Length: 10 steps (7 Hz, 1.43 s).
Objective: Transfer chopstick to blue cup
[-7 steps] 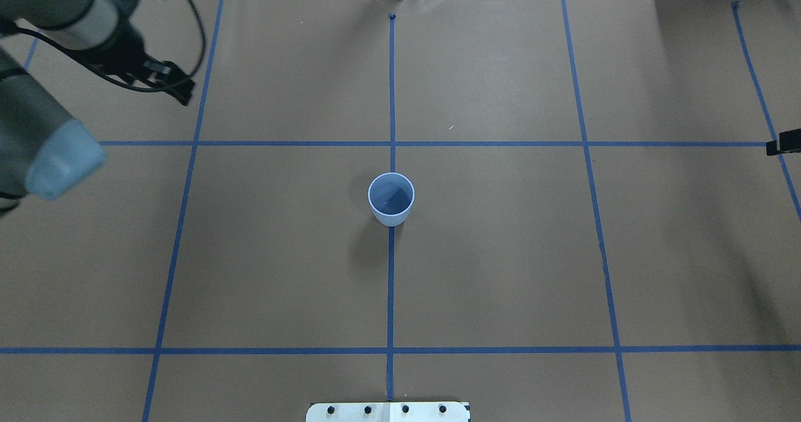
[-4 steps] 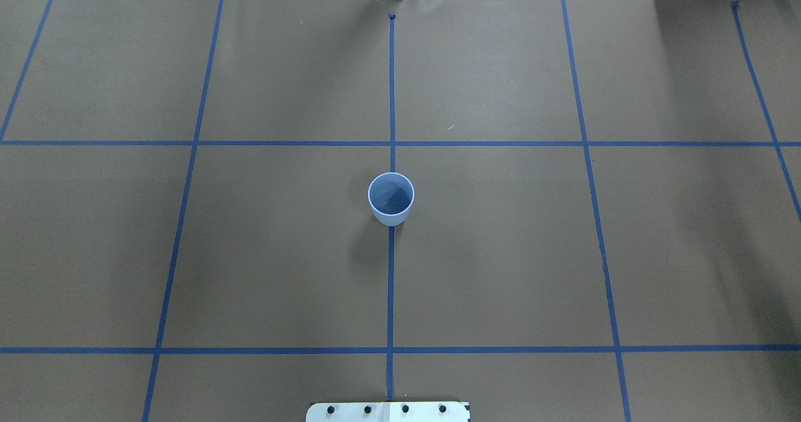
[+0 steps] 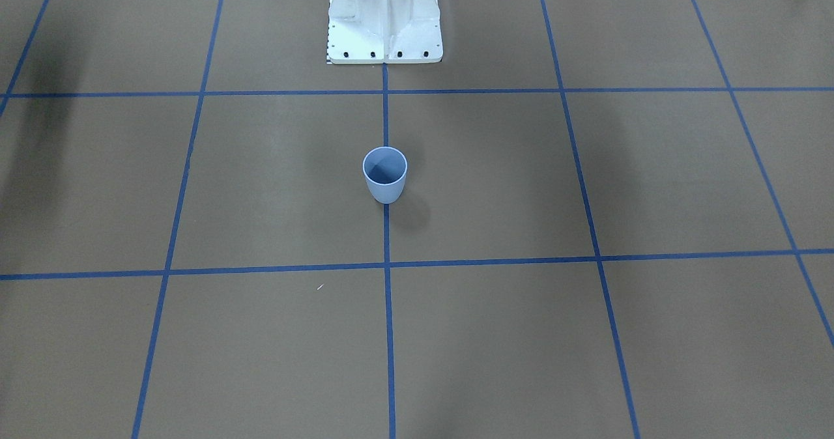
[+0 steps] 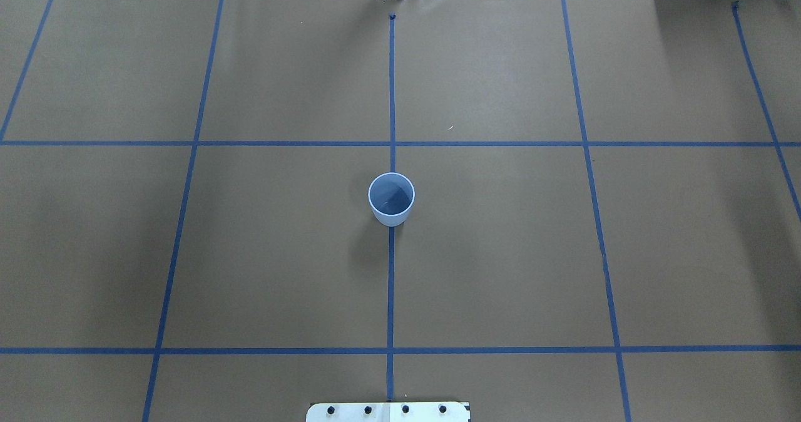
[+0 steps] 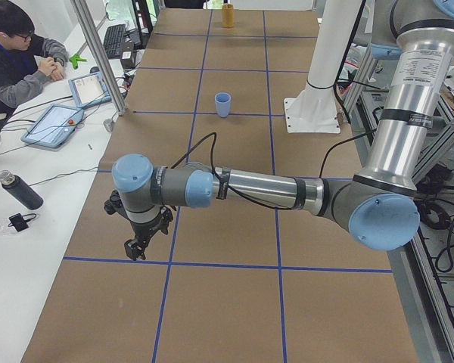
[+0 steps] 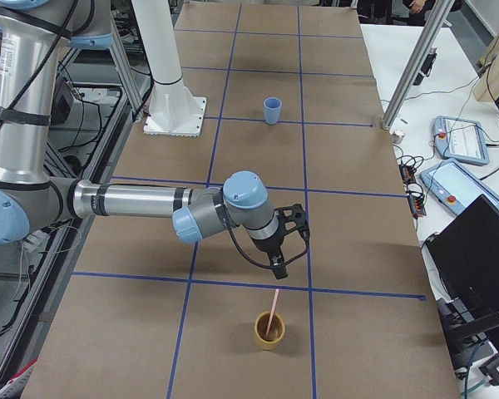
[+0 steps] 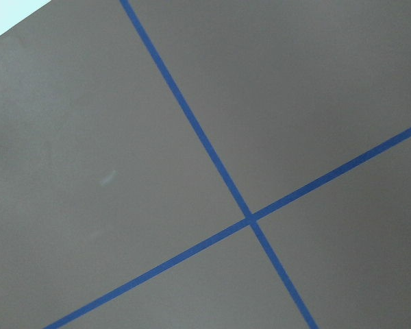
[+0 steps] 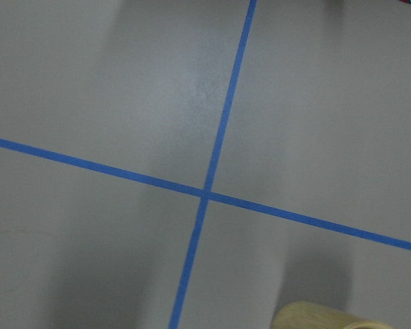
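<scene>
The blue cup (image 4: 391,198) stands upright and empty at the table's middle; it also shows in the front view (image 3: 384,175), the left view (image 5: 223,104) and the right view (image 6: 272,110). A pale pink chopstick (image 6: 272,309) leans in a tan cup (image 6: 269,331) at the table's right end. My right gripper (image 6: 280,268) hangs just short of that tan cup, pointing down. My left gripper (image 5: 134,249) hangs over the table's left end. Both grippers are open.
The tan cup's rim shows at the bottom of the right wrist view (image 8: 329,317). The white robot base (image 3: 384,28) stands on the near side of the blue cup. An operator (image 5: 19,60) sits at a side table with tablets. A metal post (image 6: 412,71) stands at the table's far edge.
One second ago my left arm and the tip of my right gripper showed at the overhead view's edges. Both have moved outward and left that view. The blue cup has not moved.
</scene>
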Each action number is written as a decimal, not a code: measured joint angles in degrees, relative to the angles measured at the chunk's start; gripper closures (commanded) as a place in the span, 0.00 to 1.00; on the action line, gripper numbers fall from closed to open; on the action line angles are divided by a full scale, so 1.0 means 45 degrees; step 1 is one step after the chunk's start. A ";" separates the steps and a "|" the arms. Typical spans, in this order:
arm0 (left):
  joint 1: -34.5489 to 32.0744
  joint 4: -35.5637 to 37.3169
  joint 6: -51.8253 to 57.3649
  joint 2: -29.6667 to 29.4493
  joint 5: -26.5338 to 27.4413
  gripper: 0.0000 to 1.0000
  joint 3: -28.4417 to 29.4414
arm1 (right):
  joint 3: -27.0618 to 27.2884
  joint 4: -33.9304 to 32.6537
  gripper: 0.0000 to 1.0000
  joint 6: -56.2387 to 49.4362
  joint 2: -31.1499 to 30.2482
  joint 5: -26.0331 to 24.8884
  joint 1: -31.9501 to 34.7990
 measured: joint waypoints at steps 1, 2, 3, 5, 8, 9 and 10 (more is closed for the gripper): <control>-0.0027 -0.0307 0.0022 0.0250 -0.0012 0.02 0.0001 | -0.0133 -0.0457 0.00 -0.1126 0.0108 -0.0231 0.0302; -0.0033 -0.0423 0.0048 0.0362 -0.0018 0.02 -0.0009 | -0.0230 -0.0419 0.00 -0.1566 -0.0029 -0.0420 0.0417; -0.0039 -0.0465 0.0071 0.0457 -0.0025 0.02 -0.0022 | -0.0446 0.0424 0.01 -0.1399 -0.0349 -0.0617 0.0453; -0.0040 -0.0769 0.0093 0.0779 -0.0038 0.02 -0.0050 | -0.1527 0.3330 0.10 -0.0078 -0.0824 -0.0855 0.0449; -0.0040 -0.1422 0.0096 0.1403 -0.0064 0.02 -0.0213 | -0.2346 0.5025 0.26 0.0900 -0.0831 -0.0875 0.0223; -0.0040 -0.1457 0.0096 0.1510 -0.0084 0.02 -0.0259 | -0.2370 0.5192 0.45 0.1183 -0.0807 -0.0863 0.0006; -0.0040 -0.1467 0.0096 0.1556 -0.0094 0.02 -0.0282 | -0.2380 0.5350 0.47 0.1398 -0.0798 -0.0865 -0.0179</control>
